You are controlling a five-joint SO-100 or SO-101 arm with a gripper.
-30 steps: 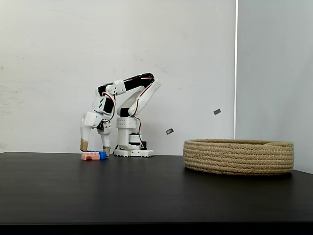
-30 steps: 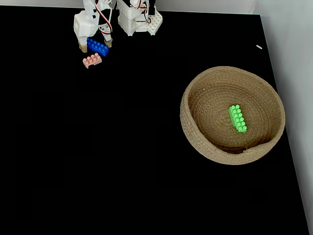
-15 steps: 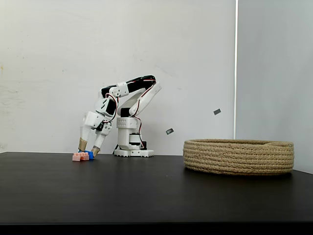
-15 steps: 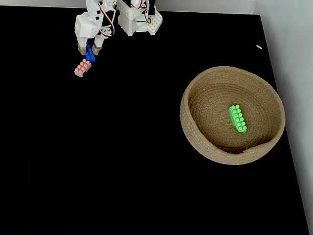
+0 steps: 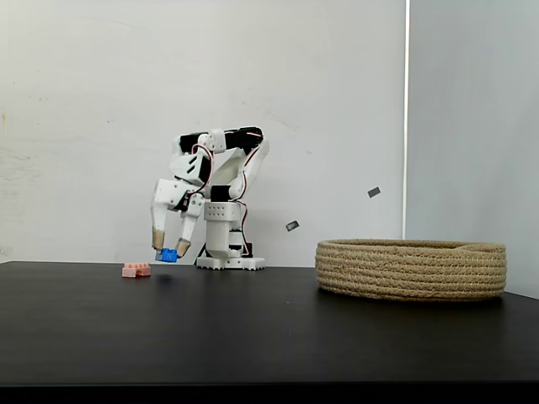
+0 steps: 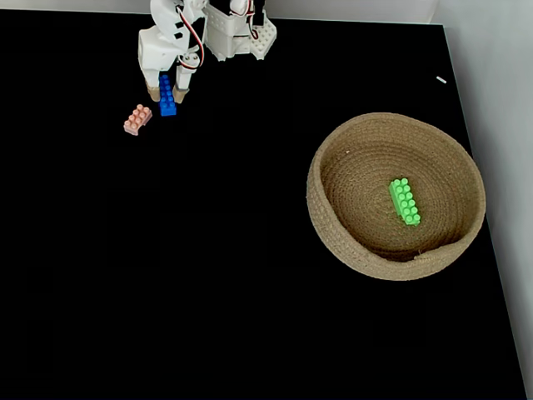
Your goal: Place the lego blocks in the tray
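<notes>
My gripper [image 5: 170, 250] [image 6: 166, 90] is shut on the blue lego block [image 5: 168, 254] [image 6: 167, 97] and holds it a little above the table, near the arm's base at the far left. The pink lego block [image 5: 136, 270] [image 6: 137, 119] lies on the black table just left of the gripper in both fixed views. The green lego block [image 6: 405, 201] rests inside the tray [image 6: 396, 125] [image 5: 411, 269], a round rope basket on the right side of the table.
The arm's white base [image 5: 227, 261] [image 6: 239, 37] stands at the back of the black table [image 6: 208, 267]. A white wall rises behind it, and the table's right edge runs close to the tray.
The gripper has closed on the blue block and lifted it off the table, moving slightly right. The pink block was pushed left earlier and now lies still.
</notes>
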